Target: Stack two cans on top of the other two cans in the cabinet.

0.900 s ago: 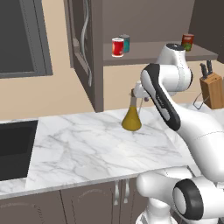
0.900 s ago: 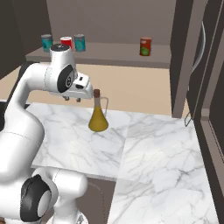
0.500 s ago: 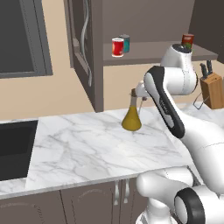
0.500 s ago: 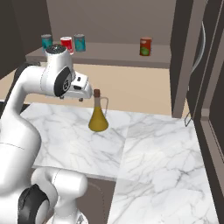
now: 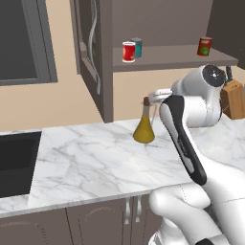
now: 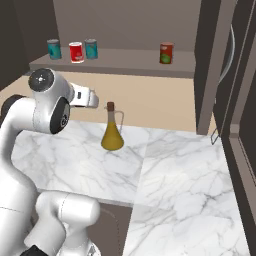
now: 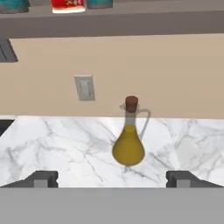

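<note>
My jaws stood wide and empty, low in the frame, over the white marbled surface with the amber glass oil bottle just beyond. No can looked stacked yet. Next I would have to rise to the dark cabinet shelf at upper left, where the red white-banded can stood between teal cans. Since the earlier frame my arm had drawn back.

Light soft and even, no strong lamp seen. Bench bright white, no glare. Oil bottle drops small faint shadow on bench. Cabinet dark inside, shelf back dim. Sink almost black. Base views sharp, edges a bit jagged. Hand view softer, a bit blurry. No bending at picture edges.
</note>
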Motion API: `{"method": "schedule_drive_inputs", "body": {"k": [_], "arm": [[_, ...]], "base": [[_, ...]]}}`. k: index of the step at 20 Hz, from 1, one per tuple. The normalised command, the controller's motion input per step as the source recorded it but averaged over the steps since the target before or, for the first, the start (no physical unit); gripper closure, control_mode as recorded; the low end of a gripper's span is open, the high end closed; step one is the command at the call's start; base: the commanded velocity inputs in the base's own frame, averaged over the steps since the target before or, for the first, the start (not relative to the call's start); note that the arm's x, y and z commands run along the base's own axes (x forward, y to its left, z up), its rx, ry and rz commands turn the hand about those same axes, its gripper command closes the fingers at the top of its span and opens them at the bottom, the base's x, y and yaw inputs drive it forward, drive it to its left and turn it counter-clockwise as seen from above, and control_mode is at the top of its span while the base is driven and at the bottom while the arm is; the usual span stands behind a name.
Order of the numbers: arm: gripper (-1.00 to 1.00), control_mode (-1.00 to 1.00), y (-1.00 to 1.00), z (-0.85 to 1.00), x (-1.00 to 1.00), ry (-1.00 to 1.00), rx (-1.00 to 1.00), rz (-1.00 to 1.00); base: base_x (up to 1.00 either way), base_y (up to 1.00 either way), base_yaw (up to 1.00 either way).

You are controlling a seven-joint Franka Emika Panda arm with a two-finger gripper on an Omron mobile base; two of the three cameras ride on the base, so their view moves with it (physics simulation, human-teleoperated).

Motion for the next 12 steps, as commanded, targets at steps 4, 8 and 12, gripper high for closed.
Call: {"method": "schedule_drive_inputs", "body": {"k": [4,8,12], "arm": [[-1.00,-1.00,0.21,0.52,0.02,-0.30,0.00,-0.11],[-1.00,-1.00,0.21,0.43,0.04,-0.08,0.00,-0.10],[-1.00,-1.00,0.20,0.45,0.06,-0.01,-0.01,-0.08]], "base": [[0.00,0.00,0.00],[0.00,0.00,0.00],[0.00,0.00,0.00]]}}
